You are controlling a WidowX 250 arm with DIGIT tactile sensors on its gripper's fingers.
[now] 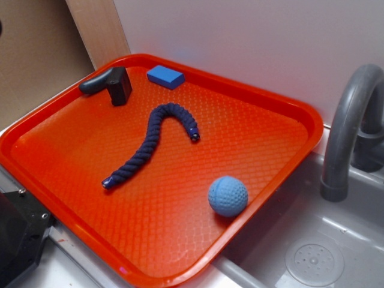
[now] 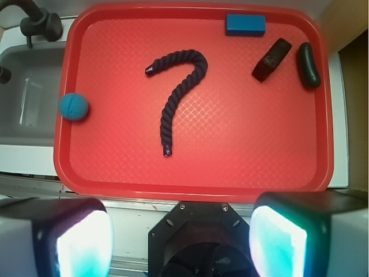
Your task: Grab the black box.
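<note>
While the gripper [image 2: 181, 239] hangs high above the near edge of the red tray [image 2: 115, 167], its two fingers [image 2: 78, 242] are wide apart and hold nothing. Going from left to right in the wrist view, a grey sink [image 2: 29, 109] with a dark tap [image 2: 34, 23] comes first, just beside the tray. Next is a blue ball [image 2: 74, 107] with a bumpy skin, sitting at the tray's left edge. Near the middle of the tray lies a dark blue rope [image 2: 176, 95], bent like a hook. A flat blue block [image 2: 245, 25] rests against the far edge, toward the right. To its right, near the far right corner, is the black box [image 2: 272, 59]. It is turned at a slant to the tray's edges. Just to the right of it lies a dark grey rounded piece [image 2: 308, 64], close to the tray's right edge. In the wrist view there is a small gap between the two. In the exterior view the black box [image 1: 120, 86] stands upright and the grey piece [image 1: 97, 84] looks as if it touches it, so I cannot tell if they really touch.
</note>
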